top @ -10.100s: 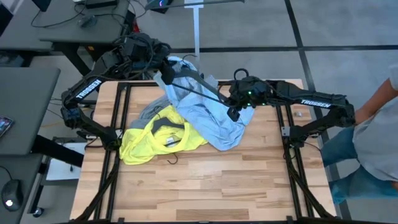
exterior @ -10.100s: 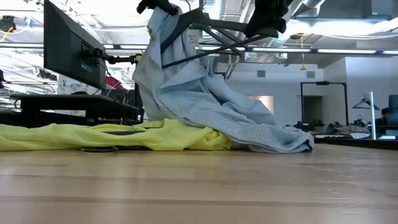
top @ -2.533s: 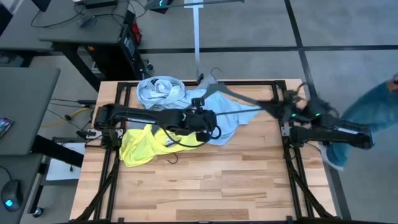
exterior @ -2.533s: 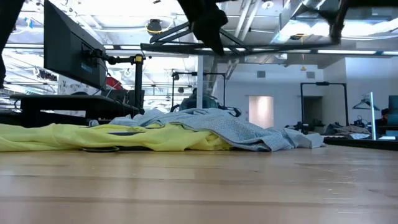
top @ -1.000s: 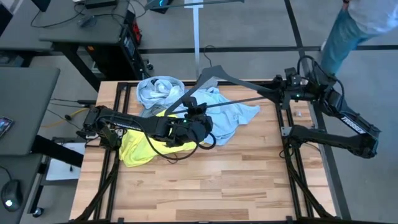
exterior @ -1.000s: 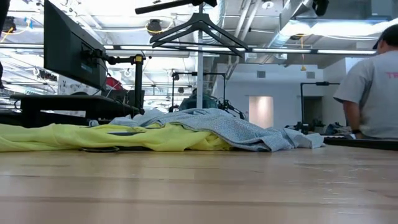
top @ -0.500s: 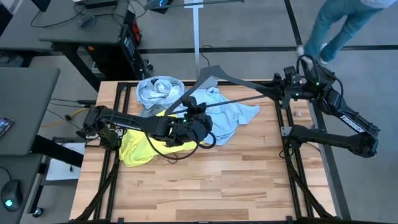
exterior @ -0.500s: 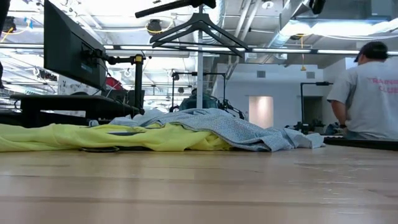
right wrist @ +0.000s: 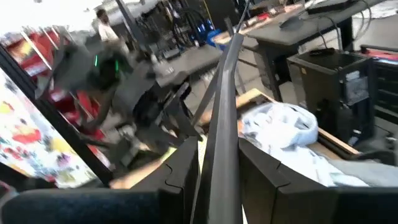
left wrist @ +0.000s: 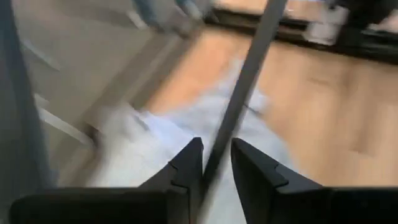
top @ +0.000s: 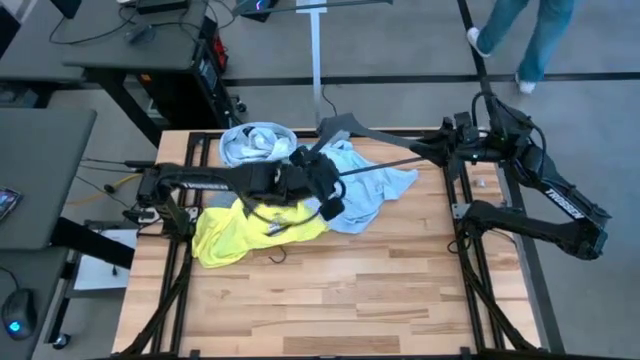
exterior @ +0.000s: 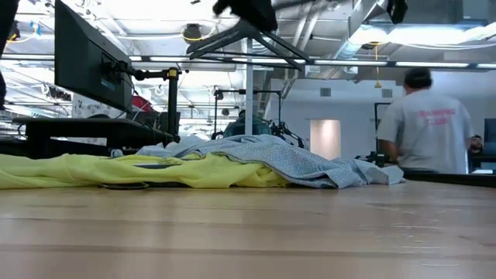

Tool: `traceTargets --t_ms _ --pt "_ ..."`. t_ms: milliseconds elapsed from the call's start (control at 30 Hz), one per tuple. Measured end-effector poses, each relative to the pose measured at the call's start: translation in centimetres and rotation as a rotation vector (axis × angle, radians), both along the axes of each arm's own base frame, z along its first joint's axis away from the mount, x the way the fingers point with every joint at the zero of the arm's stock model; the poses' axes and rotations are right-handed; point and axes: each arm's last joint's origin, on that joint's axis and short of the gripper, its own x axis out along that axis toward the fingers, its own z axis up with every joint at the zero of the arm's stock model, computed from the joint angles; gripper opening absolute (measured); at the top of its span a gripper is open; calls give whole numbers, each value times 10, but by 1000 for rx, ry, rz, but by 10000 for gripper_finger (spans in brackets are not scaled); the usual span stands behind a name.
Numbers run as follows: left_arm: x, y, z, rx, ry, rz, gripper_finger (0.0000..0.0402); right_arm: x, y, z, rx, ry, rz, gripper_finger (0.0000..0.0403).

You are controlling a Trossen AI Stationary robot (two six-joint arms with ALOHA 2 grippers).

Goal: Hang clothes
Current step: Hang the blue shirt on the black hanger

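**Hanger held at both ends above the clothes pile**

Compared with a second ago, my left arm has moved only a little: its gripper was over the pile and still is, right at the hanger. The clothes themselves have not shifted. The person has walked farther off across the room.

Taking the black hanger as my reference, nearest to me the neon-yellow T-shirt lies flat on the wooden table, below the hanger and on its near-left side. The pale blue collared shirt is spread directly under the hanger's long bar, not touching it. The grey T-shirt lies partly under the yellow one, beyond the hanger's left end.

In the left wrist view the hanger's bar runs through a narrow gap between my left fingers; I cannot tell whether they press on it. My right gripper is at the hanger's right end, and its fingers are clamped on the bar.

Past the table, a person stands in the room, back turned.
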Motion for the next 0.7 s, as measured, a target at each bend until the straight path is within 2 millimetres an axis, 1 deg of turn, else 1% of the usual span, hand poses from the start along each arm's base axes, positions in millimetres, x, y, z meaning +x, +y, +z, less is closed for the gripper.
traceTargets --t_ms 33,100,167,233,333,367,433,533,600,700 --pt "-4 3 -1 -95 39 -32 81 -1 -3 0 -30 17 -70 79" --pt "-9 6 0 -252 96 -92 91 -2 -5 -3 -49 61 -132 79" --pt "-17 11 4 -308 163 -111 98 -4 -6 -7 -59 110 -173 79" --pt "-30 20 11 -268 231 -89 103 -4 -8 -6 -81 107 -142 79" --pt "-57 42 21 -111 358 18 107 -3 -10 -8 -86 131 -146 79" --pt "-65 53 23 -62 400 56 107 -1 -12 -8 -92 126 -154 79" --pt "-81 82 27 -9 457 120 108 0 -14 -9 -87 132 -161 79" --pt "-106 136 30 10 506 203 108 5 -19 -12 -53 145 -140 79" --pt "-125 174 30 -27 503 225 108 7 -21 -13 -44 148 -148 79" --pt "-149 234 21 -109 420 222 108 11 -25 -15 -8 148 -164 79"
